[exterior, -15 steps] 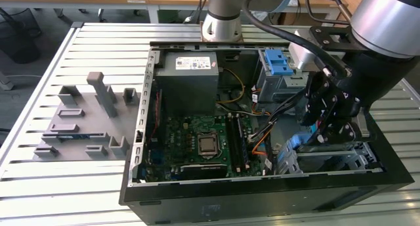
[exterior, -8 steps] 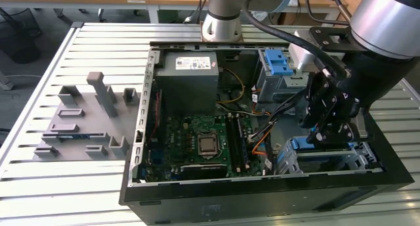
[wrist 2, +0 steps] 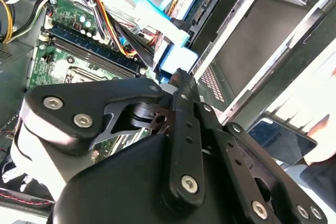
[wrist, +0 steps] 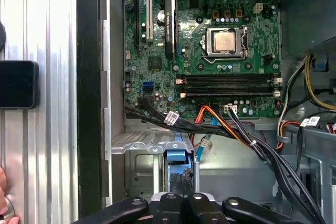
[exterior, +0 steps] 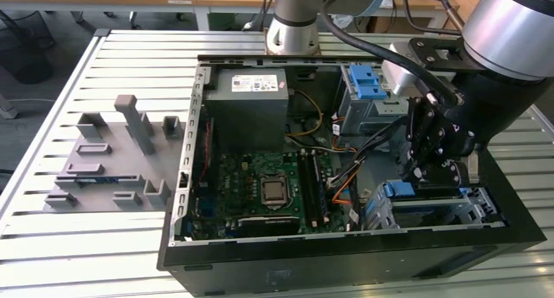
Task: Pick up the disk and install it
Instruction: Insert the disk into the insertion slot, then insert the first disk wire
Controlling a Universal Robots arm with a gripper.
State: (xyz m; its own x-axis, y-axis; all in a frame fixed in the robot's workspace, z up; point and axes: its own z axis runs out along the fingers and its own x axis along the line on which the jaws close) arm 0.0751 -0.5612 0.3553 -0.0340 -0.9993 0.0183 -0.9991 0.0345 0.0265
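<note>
Gripper (exterior: 431,180) is shut just above the disk (exterior: 401,189), which is sitting in the drive cage (exterior: 474,206) near the table's (exterior: 130,246) edge at the exterior view's right; any tilt is risking jammed rails or snagged cables (exterior: 344,181).

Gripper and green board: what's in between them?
In the first wrist view, a bundle of black and orange cables crosses between the gripper and the green board.

You will find the gripper (exterior: 433,181) hemmed in at the drive cage (exterior: 478,204) by its metal walls and by the cable bundle (exterior: 368,145) just beside the opening, whereas open passage lies above the motherboard (exterior: 259,181) and over the tabletop (exterior: 52,246) around the grey fixture (exterior: 104,161).
</note>
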